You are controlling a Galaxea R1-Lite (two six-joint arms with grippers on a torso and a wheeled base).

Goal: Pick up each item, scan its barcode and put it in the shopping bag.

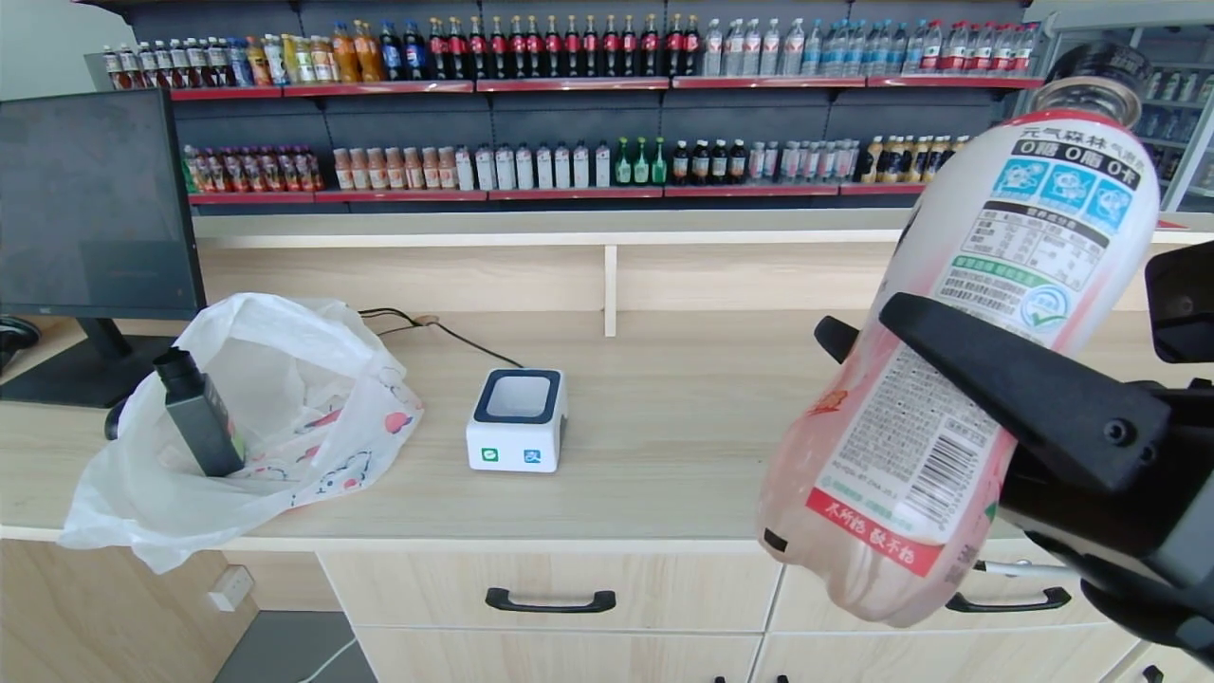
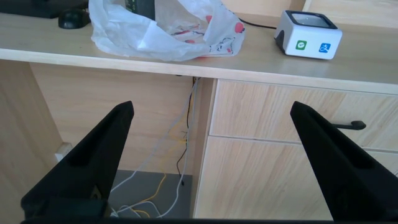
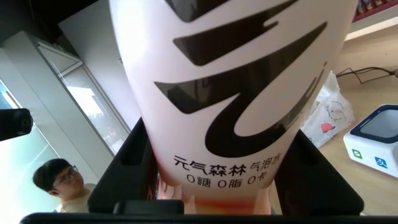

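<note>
Bottle [image 1: 958, 379], pink, label on, sits clamped in right hand [image 1: 856, 323]. One finger crosses its front and the other wraps behind. Bottle tilts with the cap up and away and the base down toward the camera, and the barcode faces the head camera. It is held in the air, off the desk [image 1: 664, 446], over the desk's front edge. In the right wrist view the bottle [image 3: 230, 93] sits between the fingers, right up against the lens.

Scanner [image 1: 517, 417], a white box with a dark window on top, stands on the desk left of the right hand, lower and well apart from it. Bag [image 1: 285, 379], white plastic with its mouth open, lies on the desk farther left of that hand, beyond the scanner. A grey item with a black cap [image 1: 199, 417] stands tilted inside the bag. Cable [image 1: 446, 332] runs behind the scanner toward the bag.

Left hand [image 2: 211, 109] has its fingers wide apart, gripping nothing. It is low, in front of the drawers [image 2: 292, 162] and a little higher than the desk top. Bag [image 2: 161, 31] and scanner [image 2: 308, 34] are ahead of it, well apart.

Monitor [image 1: 95, 204] stands behind the bag. Shelves [image 1: 569, 85] of drinks line the back wall.
</note>
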